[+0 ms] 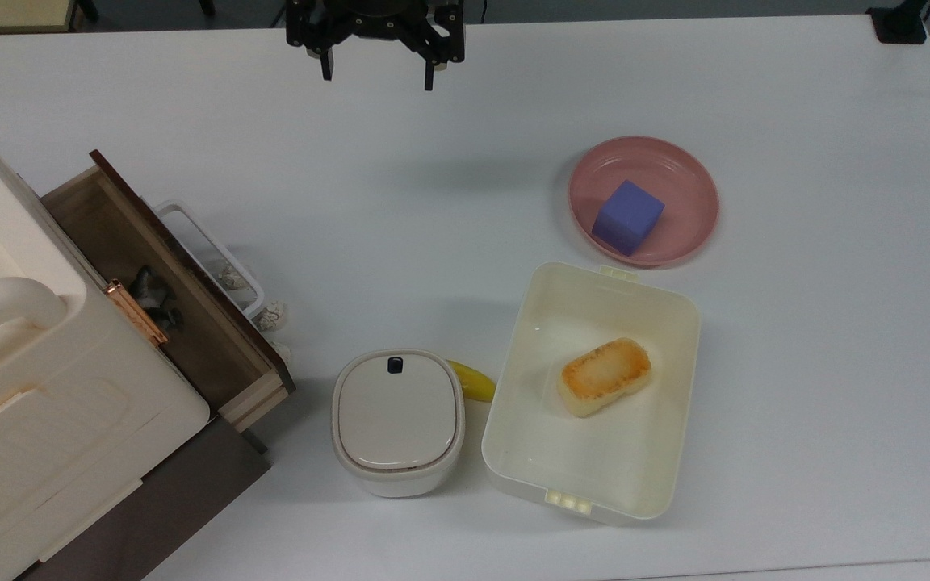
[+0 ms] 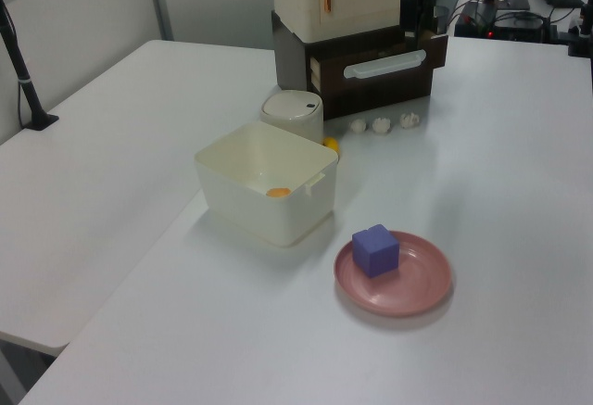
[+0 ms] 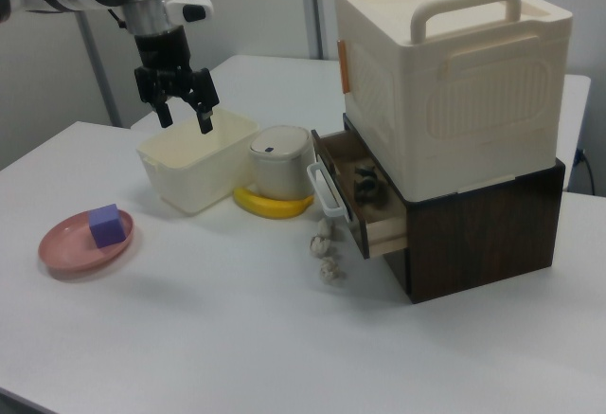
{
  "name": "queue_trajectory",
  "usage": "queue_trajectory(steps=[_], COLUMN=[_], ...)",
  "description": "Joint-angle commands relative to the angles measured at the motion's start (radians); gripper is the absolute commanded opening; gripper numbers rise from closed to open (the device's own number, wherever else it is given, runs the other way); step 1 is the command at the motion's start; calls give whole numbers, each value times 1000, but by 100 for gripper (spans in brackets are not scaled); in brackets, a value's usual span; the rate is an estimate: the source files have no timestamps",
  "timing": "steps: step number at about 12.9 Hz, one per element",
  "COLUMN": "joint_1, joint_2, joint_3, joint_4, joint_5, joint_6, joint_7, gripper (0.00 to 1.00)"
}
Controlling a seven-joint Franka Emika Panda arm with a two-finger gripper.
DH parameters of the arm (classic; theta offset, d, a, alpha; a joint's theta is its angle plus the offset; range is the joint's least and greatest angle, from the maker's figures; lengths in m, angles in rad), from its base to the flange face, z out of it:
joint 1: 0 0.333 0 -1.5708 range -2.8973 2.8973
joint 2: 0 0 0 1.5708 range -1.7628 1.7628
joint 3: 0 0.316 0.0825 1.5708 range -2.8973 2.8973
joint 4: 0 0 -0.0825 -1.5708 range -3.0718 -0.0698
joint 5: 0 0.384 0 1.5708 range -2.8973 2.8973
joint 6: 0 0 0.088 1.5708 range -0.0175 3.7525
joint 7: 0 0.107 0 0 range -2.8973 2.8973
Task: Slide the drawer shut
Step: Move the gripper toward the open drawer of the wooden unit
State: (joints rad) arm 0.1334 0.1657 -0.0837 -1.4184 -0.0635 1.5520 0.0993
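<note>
The claw (image 3: 184, 117) is held above the counter (image 1: 756, 97) with fingers apart, gripping nothing. Below it in the right view the tub (image 3: 194, 166) is seen; well beyond, to the right view's right, the drawer (image 3: 350, 187) is pulled open.

White tables (image 1: 756, 97) stand pushed together before a pale wall (image 3: 256, 16) with grey upright posts (image 3: 95, 54).

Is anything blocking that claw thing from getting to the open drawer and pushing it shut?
Nothing visible does. The gripper hangs open above bare table, apart from the drawer. Three small white lumps lie on the table just below its white handle, so they might be brushed.
</note>
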Motion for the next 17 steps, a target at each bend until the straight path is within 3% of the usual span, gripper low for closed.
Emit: queue_trajectory(steps=[1,7,8,9,10,13,15,17], joint_1=[9,8,8,8,5,-37,-89,-129], joint_2=[-17,-14,-14,-14,-14,1,23,31], joint_3=[-11,-11,-11,-11,-13,-11,-11,-11], joint_4=[-22,-22,-24,-24,-24,-28,-66,-106], joint_5=[7,36,44,51,69,123,139,139], joint_6=[-38,-36,-39,-41,-41,-29,79,187], joint_7=[26,33,33,34,57,184,355,469], gripper=[100,100,95,87,62,27,13,6])
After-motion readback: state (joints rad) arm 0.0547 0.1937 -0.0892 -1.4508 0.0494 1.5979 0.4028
